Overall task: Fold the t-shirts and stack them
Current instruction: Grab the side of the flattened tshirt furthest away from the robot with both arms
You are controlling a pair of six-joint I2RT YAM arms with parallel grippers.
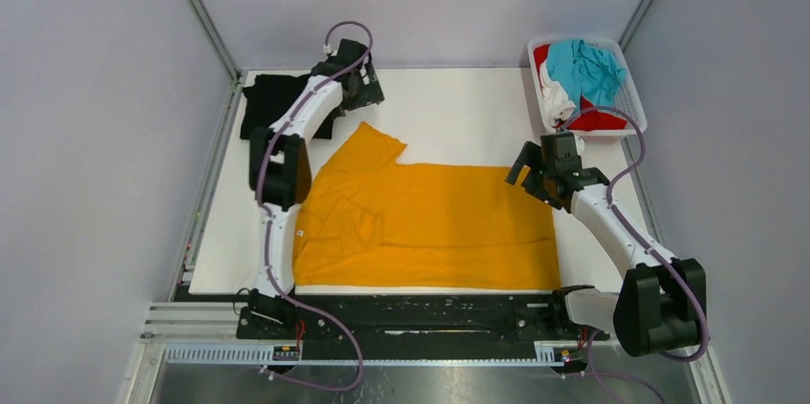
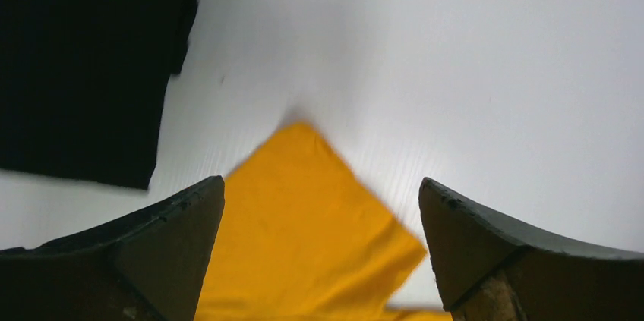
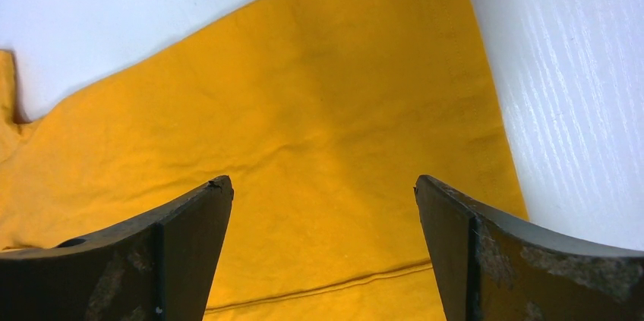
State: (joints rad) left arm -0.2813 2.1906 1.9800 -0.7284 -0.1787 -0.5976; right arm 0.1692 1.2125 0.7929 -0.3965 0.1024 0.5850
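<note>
The large orange-yellow t-shirt [image 1: 430, 223] lies spread flat across the white table top, one sleeve pointing to the far left. My left gripper [image 1: 361, 89] is open and empty above that sleeve tip [image 2: 304, 215]. My right gripper [image 1: 537, 175] is open and empty above the shirt's far right corner [image 3: 334, 131], near the hem. A folded black t-shirt [image 1: 272, 103] lies at the far left corner and shows in the left wrist view [image 2: 83, 63]. The teal t-shirt [image 1: 590, 65], red t-shirt [image 1: 600, 120] and white t-shirt [image 1: 554, 96] lie bunched in the basket.
A white slotted plastic basket [image 1: 632, 103] stands at the far right corner of the white table top [image 1: 458, 108]. Metal frame posts rise at the far corners. A black rail [image 1: 420, 313] carries the arm bases at the near edge.
</note>
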